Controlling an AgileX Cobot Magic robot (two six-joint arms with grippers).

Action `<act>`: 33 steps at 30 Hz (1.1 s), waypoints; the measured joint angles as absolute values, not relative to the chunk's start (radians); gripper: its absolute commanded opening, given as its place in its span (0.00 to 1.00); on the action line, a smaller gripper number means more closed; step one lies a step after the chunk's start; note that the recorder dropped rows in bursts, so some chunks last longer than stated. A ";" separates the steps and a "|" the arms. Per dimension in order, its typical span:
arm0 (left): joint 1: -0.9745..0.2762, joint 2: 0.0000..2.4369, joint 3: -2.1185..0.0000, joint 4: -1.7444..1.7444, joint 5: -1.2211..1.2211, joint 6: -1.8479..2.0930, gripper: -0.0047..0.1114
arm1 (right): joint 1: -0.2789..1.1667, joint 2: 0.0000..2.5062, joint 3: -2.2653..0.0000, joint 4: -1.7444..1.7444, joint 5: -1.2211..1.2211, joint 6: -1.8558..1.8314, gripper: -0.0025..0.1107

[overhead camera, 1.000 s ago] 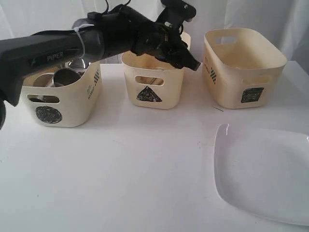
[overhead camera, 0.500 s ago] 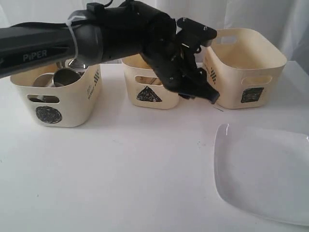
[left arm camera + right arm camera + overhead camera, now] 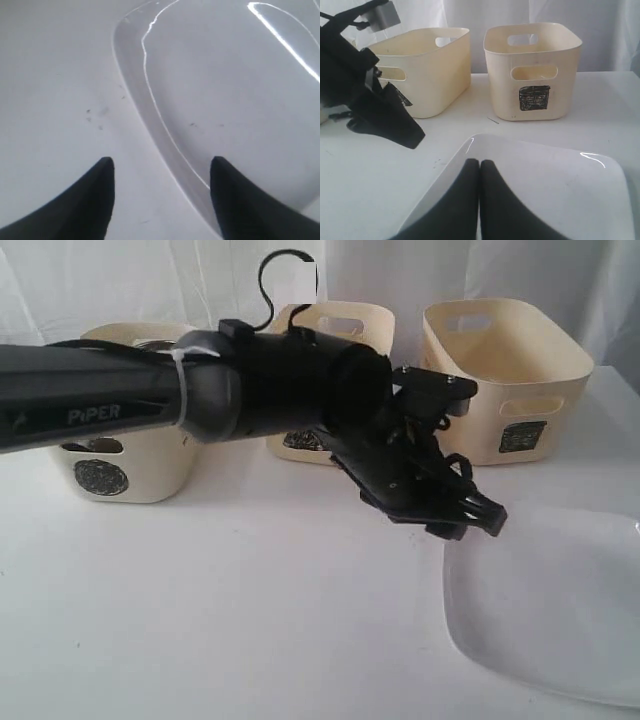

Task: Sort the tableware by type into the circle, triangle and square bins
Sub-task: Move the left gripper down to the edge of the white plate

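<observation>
A large white rounded-square plate (image 3: pixel 560 610) lies flat at the front right of the table. My left gripper (image 3: pixel 482 521) has reached across and hangs just over the plate's left rim. In the left wrist view this gripper (image 3: pixel 161 160) is open, with the rim of the plate (image 3: pixel 240 100) running between its two dark fingers and nothing held. The right gripper (image 3: pixel 479 163) is shut and empty, its tips hovering over the near side of the plate (image 3: pixel 555 185). It does not show in the exterior view.
Three cream bins stand in a row at the back: the circle bin (image 3: pixel 120 465) on the left, the triangle bin (image 3: pixel 345 322) mostly behind the left arm, and the square bin (image 3: pixel 505 370) on the right. The left arm's black body (image 3: pixel 385 120) spans the table's middle.
The left arm has swung from over the triangle bin to the right and down to the plate's left rim. Its jaws have opened wider.
</observation>
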State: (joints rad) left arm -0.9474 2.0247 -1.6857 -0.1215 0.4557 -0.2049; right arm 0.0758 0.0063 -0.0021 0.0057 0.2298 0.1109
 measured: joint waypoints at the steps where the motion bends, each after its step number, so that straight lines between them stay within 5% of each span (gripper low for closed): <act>1: -0.956 2.025 -1.673 -0.137 0.434 -0.205 0.61 | 0.076 0.006 -0.002 0.006 0.230 0.111 0.02; 33: -0.985 2.139 -1.623 -0.327 0.374 -0.207 0.61 | 0.076 0.006 -0.002 0.006 0.230 0.111 0.02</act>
State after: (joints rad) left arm -0.9850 2.1393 -1.6232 -0.3270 0.3738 -0.2067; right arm 0.0758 0.0063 -0.0021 0.0057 0.2298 0.1109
